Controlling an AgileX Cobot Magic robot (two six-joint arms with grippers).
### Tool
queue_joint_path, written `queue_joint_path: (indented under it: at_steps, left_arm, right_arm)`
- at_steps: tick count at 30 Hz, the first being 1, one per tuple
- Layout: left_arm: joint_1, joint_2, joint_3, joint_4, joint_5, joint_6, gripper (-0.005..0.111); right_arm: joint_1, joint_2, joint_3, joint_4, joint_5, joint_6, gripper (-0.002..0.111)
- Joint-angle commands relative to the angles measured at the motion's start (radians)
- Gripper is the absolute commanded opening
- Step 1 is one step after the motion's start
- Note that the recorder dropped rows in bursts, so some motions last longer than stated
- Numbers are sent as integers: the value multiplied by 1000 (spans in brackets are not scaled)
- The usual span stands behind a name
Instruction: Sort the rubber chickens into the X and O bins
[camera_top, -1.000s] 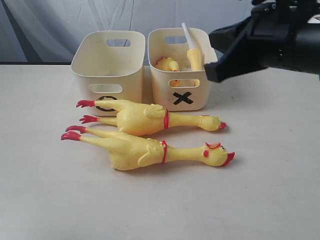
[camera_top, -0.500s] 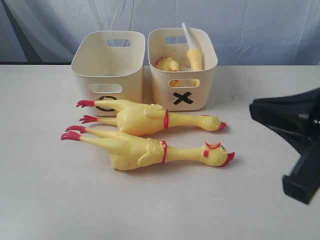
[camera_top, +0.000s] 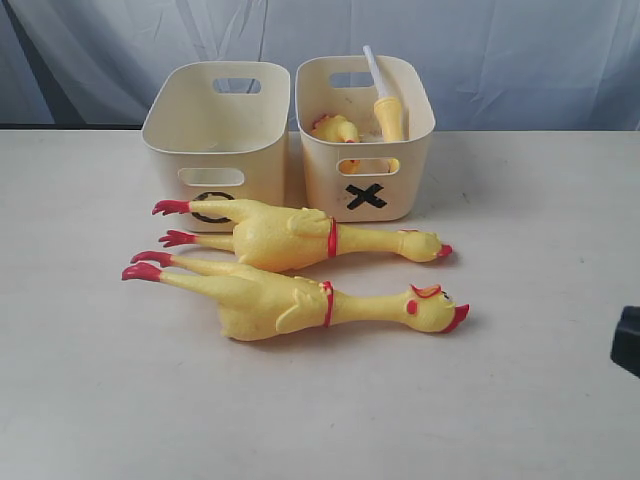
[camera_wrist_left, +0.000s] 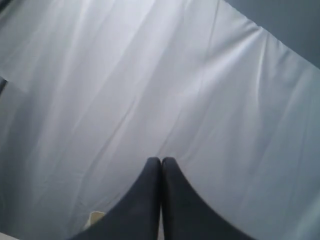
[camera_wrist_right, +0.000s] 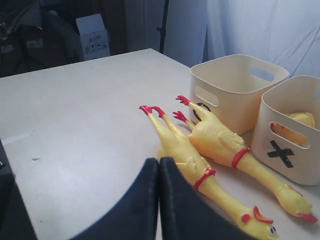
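Note:
Two yellow rubber chickens lie side by side on the table, feet to the left. The nearer chicken (camera_top: 290, 300) (camera_wrist_right: 176, 145) is in front of the farther chicken (camera_top: 300, 236) (camera_wrist_right: 220, 142). A third chicken (camera_top: 338, 128) sits in the X bin (camera_top: 366, 195) (camera_wrist_right: 292, 157), with a white tube (camera_top: 372, 66) sticking up. The O bin (camera_top: 215, 150) (camera_wrist_right: 235, 97) stands left of it and shows nothing inside. My right gripper (camera_wrist_right: 159, 162) is shut and empty, held high and well away from the chickens. My left gripper (camera_wrist_left: 161, 160) is shut and empty, facing the white curtain.
A dark part of my right arm (camera_top: 628, 340) shows at the right edge of the exterior view. A white curtain (camera_top: 500, 50) hangs behind the table. A small white box (camera_wrist_right: 92, 32) and a stand pole (camera_wrist_right: 163, 25) are beyond the table's far end.
My right arm has swung from the upper right down past the table's right side and almost out of the exterior view. The chickens and bins have not moved.

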Motion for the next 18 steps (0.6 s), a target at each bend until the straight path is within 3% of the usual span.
queue_joint_path:
  at_steps: [1,7,14,18]
  left_arm:
    - [-3,30,-69,476,-95,-321,0]
    - [-3,193,-163,772,-168,-436,9]
    - [-3,476,-294,909,-346,-436,37]
    - [-3,625,-389,1035,-410,-434,51]
  right_arm:
    - [-4,-39,4,-45,28,25,0]
    - [-4,-43,4,-89,35,62,0]
    - [-4,-43,4,-444,-5,408,0]
    - [-4,-43,4,-524,14,481,0]
